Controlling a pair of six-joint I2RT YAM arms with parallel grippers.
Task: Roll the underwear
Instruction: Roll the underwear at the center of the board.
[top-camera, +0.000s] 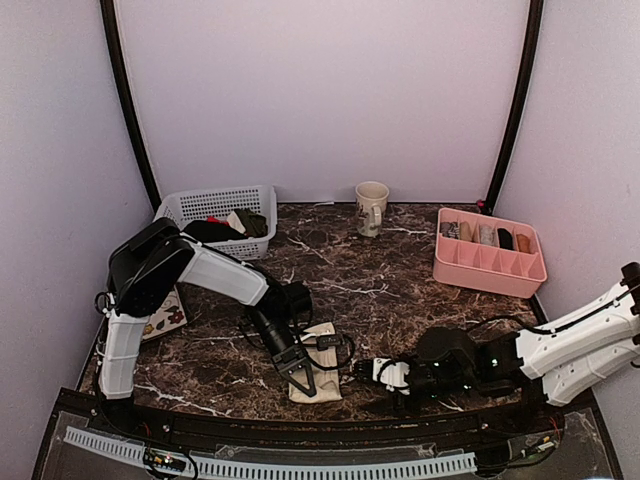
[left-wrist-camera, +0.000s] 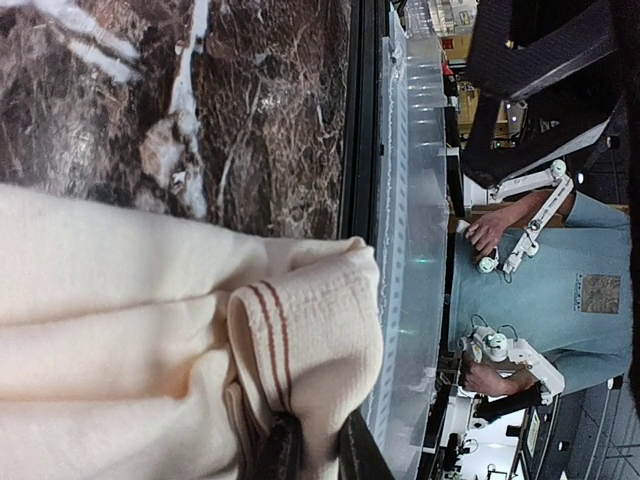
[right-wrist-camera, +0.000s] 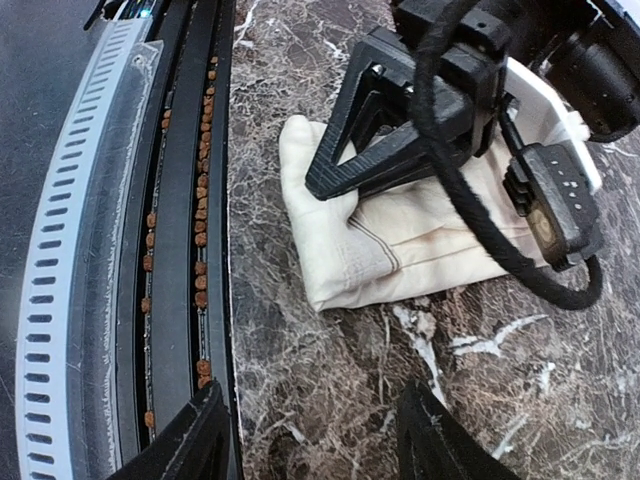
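Underwear (top-camera: 325, 390) and its table (top-camera: 400, 300): the cream cloth lies at the near edge of the dark marble top, between the two arms, where both can reach it.
Left arm (top-camera: 215, 270): bends down from the left so that its wrist sits right over the cloth.
Right arm (top-camera: 575, 340): stretches low along the near edge from the right, ending just beside the cloth.
White basket (top-camera: 215, 205): at the back left with dark garments in it, well apart from the work.
Pink tray (top-camera: 490, 270): at the back right, its compartments holding small rolled items; probably where finished rolls go.
Cloth shape: the underwear (right-wrist-camera: 400, 250) is folded into a narrow pad, and its near end looks curled over, so I judge the roll is barely started.
Left gripper (right-wrist-camera: 318, 185): its fingers are closed on the curled near end, pinching it so the turn cannot spring open.
Right gripper (right-wrist-camera: 315, 440): fingers spread wide and holding nothing, above bare marble beside the cloth, likely waiting to steady the pad.
Striped hem (left-wrist-camera: 272, 340): two brown lines mark the edge folded over just by the left fingers.
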